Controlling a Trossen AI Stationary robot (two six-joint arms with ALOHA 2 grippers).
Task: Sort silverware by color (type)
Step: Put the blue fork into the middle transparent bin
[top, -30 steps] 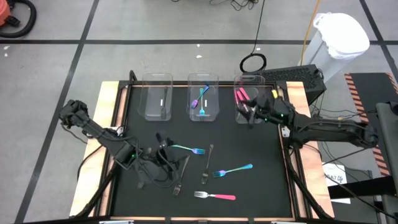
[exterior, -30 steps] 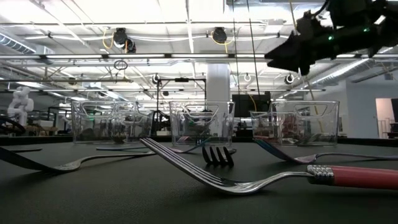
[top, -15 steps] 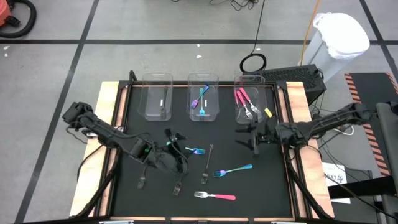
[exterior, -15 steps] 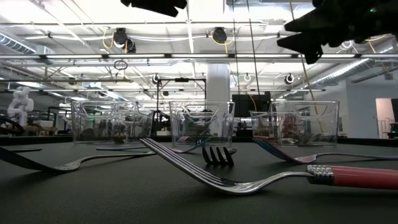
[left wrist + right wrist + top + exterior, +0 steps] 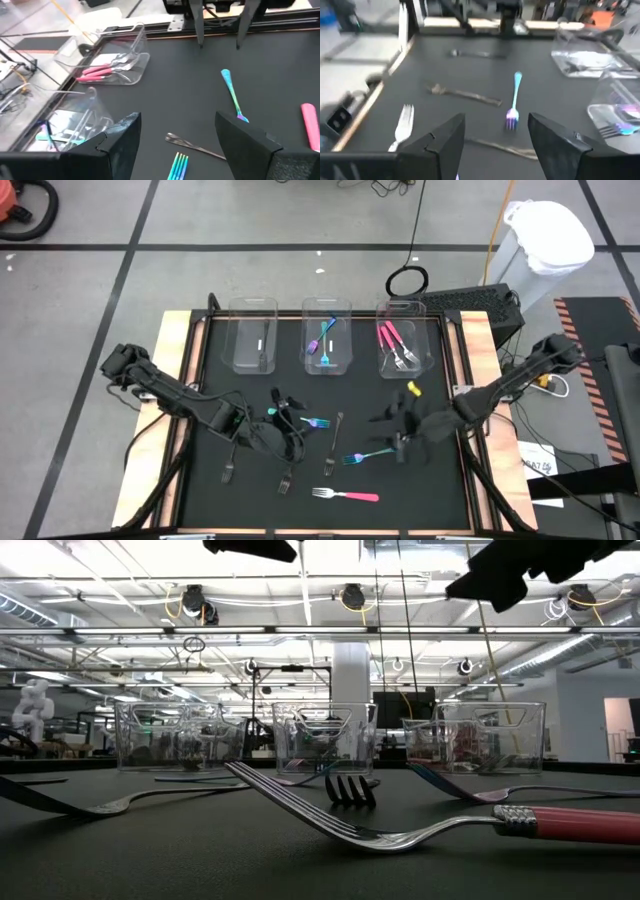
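Two slim dark arms, matte black links with bulkier joints. The left arm [image 5: 170,393] trails black cables; the right arm [image 5: 500,388] carries a yellow tag near its wrist.

A robotics lab in a big open industrial hall; the low view shows a high ceiling hung with strip lights [image 5: 150,585], pipes and cable reels [image 5: 197,604], a white pillar [image 5: 352,670], and a small white humanoid robot [image 5: 30,705] far off; from above, grey floor taped with black lines [image 5: 130,246], cables trailing beside the black-topped counter [image 5: 440,490]
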